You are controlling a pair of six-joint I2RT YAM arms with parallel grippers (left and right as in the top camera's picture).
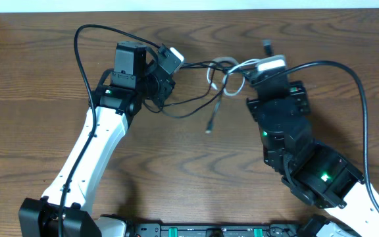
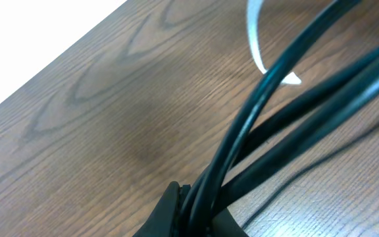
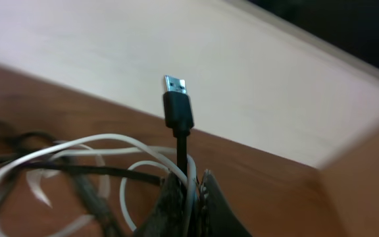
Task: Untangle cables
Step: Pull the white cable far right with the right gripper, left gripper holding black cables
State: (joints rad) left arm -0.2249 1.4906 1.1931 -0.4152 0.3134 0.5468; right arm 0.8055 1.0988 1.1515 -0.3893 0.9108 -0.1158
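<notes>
Two arms meet toward the far edge of the table (image 1: 31, 99), and the cables (image 1: 217, 82) sit right in the gap between them, roughly mid-width. That's the whole story for the next move imo: the tangle stretches more or less left to right, along that far edge, with one gripper on each end of it.

Left gripper (image 2: 193, 210) is clamped down tight on a bunch of black cords (image 2: 288, 112). From its own camera they fan out of the jaws and run away toward the tangle, which lies to its right. Right gripper (image 3: 189, 191) is pinched shut too, holding a black cord (image 3: 181, 148) and, by the look of it, the white cable (image 1: 224, 66) alongside. The tangle lies to its left.

White loops sit just beside the right gripper, so that arm looks nearer to the knotted bit. Left arm only has the long black runs leading into it.

Smaller bits: the USB plug (image 3: 175, 85) pokes up past the right jaws toward the far edge, free of the mess. Another plug end (image 1: 209, 128) dangles toward the near side, apart from both grippers, with nothing on it.

Best guess is the arms pull apart along that left-right line, and the white loops could cinch tighter if they do.
</notes>
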